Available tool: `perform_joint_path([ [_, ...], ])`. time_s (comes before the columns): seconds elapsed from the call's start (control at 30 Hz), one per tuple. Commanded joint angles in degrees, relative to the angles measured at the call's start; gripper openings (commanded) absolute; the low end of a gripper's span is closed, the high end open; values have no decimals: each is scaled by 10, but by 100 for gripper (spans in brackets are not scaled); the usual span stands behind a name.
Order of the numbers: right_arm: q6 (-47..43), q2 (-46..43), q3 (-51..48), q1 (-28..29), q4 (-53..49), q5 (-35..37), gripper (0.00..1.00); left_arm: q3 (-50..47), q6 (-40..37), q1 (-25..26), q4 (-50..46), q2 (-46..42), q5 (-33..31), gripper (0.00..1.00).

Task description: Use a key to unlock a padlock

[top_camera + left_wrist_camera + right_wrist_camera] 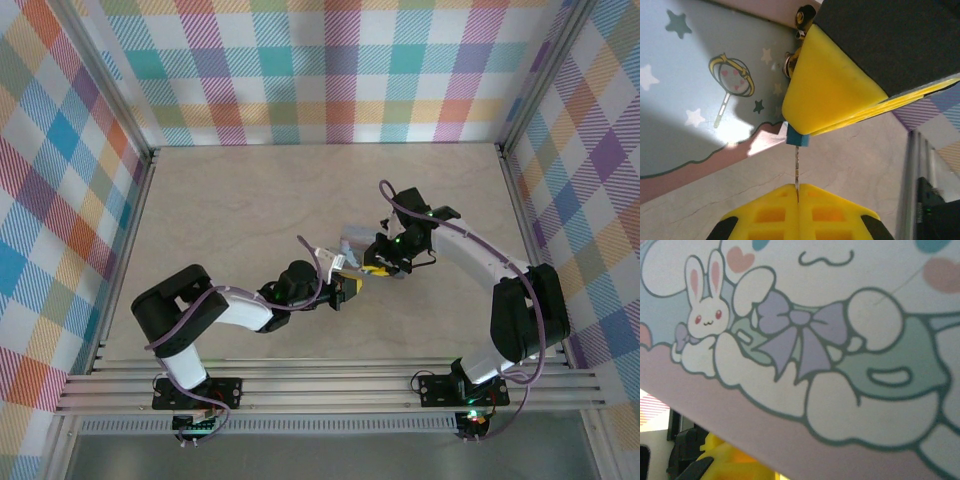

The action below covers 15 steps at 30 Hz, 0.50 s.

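Note:
In the left wrist view my left gripper (797, 189) is shut on the thin pale key (797, 167). The key's blade runs straight up into the small blue padlock (797, 136). The padlock pokes out from under the yellow fingers (827, 92) of my right gripper, which are clamped on it; most of its body is hidden by them. From the top camera the left gripper (350, 288) and right gripper (376, 266) meet tip to tip at the table's middle.
A pale blue tin (357, 243) with cartoon prints lies right behind the grippers. Its starred face (690, 100) is beside the padlock, and its bunny picture (805, 340) is close to the right wrist camera. Checked walls stand on three sides.

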<state>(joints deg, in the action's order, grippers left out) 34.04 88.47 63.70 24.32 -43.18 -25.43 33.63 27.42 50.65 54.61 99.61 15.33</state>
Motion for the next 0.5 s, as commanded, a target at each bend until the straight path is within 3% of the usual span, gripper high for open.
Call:
perform_joint_path([
  [0.0, -2, 0, -6, 14, -14, -55, 0, 39, 123, -42, 212, 58, 94, 0],
  [0.13, -3, -3, -9, 14, -11, -54, 0, 58, 162, -51, 231, 85, 138, 0],
  [0.47, -10, -8, 10, 4, -25, -32, 0, 8, 85, -49, 155, 53, 85, 0],
])
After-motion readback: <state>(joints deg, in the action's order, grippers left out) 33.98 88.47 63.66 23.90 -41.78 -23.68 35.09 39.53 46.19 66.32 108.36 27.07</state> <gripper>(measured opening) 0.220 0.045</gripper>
